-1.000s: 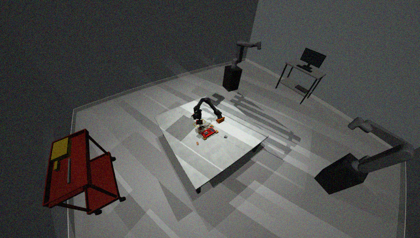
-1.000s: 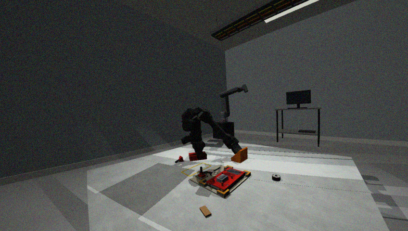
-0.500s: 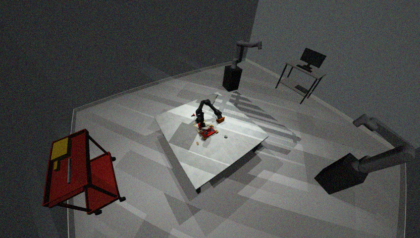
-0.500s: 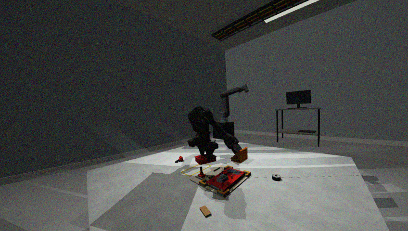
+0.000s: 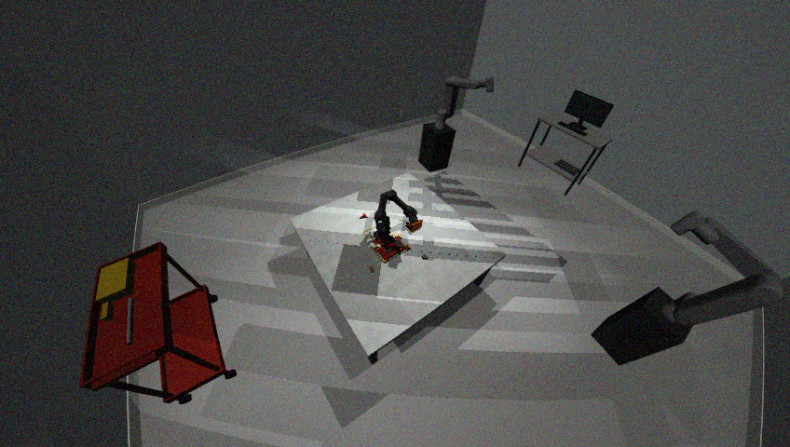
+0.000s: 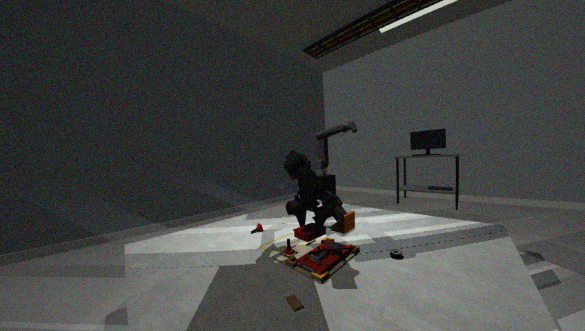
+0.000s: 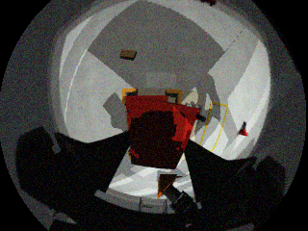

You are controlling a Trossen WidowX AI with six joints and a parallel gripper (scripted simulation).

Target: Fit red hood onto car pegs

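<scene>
Exterior view shows the black two-fingered hand [image 6: 310, 227] [image 7: 158, 137] clamped on the red flat-roofed hood [image 6: 308, 232] [image 7: 159, 132], held above the surface [image 6: 254, 312] [image 7: 91, 77], presumably so it clears the pegs on the red car chassis [image 6: 328, 256] before lowering

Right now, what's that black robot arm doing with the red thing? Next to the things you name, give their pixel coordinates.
The black arm [image 5: 389, 195] [image 6: 308, 184] is holding the toy car's red hood [image 6: 308, 232] [image 7: 156, 130] between its fingers, up off the table [image 5: 407, 310] [image 6: 390, 295]. The car's red chassis [image 6: 328, 256] sits in its jig with the grey engine block [image 6: 318, 256] in place. The hood isn't on the car yet, so fitting it on is probably next.
</scene>
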